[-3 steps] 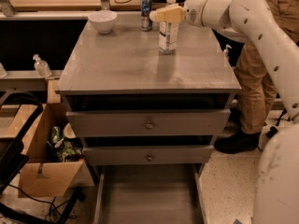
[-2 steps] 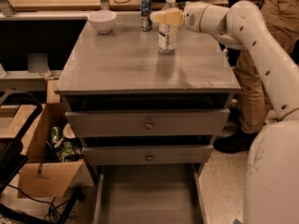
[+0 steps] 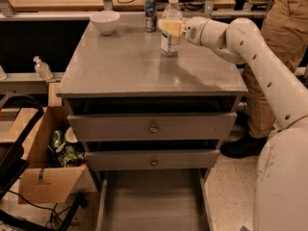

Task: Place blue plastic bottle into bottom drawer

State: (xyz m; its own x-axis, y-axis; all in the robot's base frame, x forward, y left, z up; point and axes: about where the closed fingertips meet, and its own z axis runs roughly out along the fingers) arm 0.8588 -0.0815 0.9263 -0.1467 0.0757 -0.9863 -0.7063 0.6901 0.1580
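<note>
The blue plastic bottle (image 3: 170,44), clear with a white cap and a white label, stands upright on the grey cabinet top towards the back right. My gripper (image 3: 171,27) reaches in from the right and sits at the bottle's upper body, overlapping it. The bottle's base rests on the top. The bottom drawer (image 3: 151,201) is pulled out at the foot of the cabinet, and its flat grey floor shows nothing in it.
A slim drink can (image 3: 150,6) and a white bowl (image 3: 105,21) stand at the back of the top. The two upper drawers (image 3: 153,127) are shut. A cardboard box (image 3: 45,182) and a pump bottle (image 3: 42,68) are left; a person (image 3: 269,57) stands right.
My gripper has come down a little along the bottle from near its cap to its upper body. The bottle stands in the same place.
</note>
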